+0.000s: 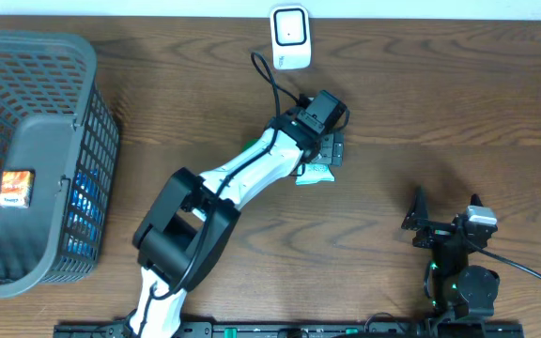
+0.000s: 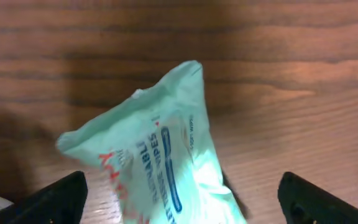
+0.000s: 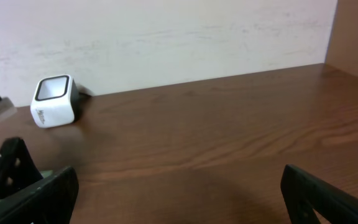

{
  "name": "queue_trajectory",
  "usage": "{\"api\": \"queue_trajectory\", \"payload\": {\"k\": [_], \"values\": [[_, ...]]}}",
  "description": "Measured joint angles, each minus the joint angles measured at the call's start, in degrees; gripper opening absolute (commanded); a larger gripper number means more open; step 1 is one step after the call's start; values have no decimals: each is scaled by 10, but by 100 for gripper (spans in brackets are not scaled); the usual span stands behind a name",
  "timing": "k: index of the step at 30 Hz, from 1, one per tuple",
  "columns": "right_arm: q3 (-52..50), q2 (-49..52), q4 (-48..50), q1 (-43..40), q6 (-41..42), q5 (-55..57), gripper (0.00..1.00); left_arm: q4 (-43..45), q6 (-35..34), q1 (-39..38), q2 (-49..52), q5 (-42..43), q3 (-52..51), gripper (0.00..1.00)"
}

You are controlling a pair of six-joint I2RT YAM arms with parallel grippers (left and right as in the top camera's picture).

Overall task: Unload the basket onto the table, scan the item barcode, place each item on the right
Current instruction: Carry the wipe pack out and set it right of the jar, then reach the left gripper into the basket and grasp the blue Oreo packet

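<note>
Since the left claw [image 2: 180, 186] stands spread wide with nothing clamped, the mint-green pack of wipes [image 2: 160, 155] lies loose on the table [image 1: 440, 94] between its fingers, which touch it on neither side. From overhead the pack sits under the claw's tip, near the white barcode scanner [image 1: 289, 36] at the table's far edge but clearly apart from it. The right claw [image 3: 178, 174] is likewise released and empty, held raised near the front right corner, well away from the pack. A grey mesh basket [image 1: 92, 103] stands at the far left.

The scan looks not yet achieved from this position. The upper face of the pack shows brand lettering, and no barcode can be made out there, so the code is probably on the underside or at an end.

To do this step well, close across the pack's narrow width near its middle, where the soft film will bunch least. Lift it flat, then turn it so the coded face looks squarely into the scanner's dark window. Hold it close and steady, with the film taut, since wrinkles or glare could spoil the read.
</note>
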Motion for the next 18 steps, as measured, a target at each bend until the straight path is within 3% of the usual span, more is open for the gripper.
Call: {"api": "queue_trajectory", "payload": {"k": [4, 9, 14, 18], "values": [[0, 0, 0, 0, 0, 0, 99, -62, 36, 17, -85, -11, 40, 98], [0, 0, 0, 0, 0, 0, 99, -120, 66, 95, -271, -20, 122, 98], [0, 0, 0, 0, 0, 0, 99, -210, 78, 220, -426, -75, 145, 98], [0, 0, 0, 0, 0, 0, 99, -293, 43, 367, -458, -114, 143, 98]]}}
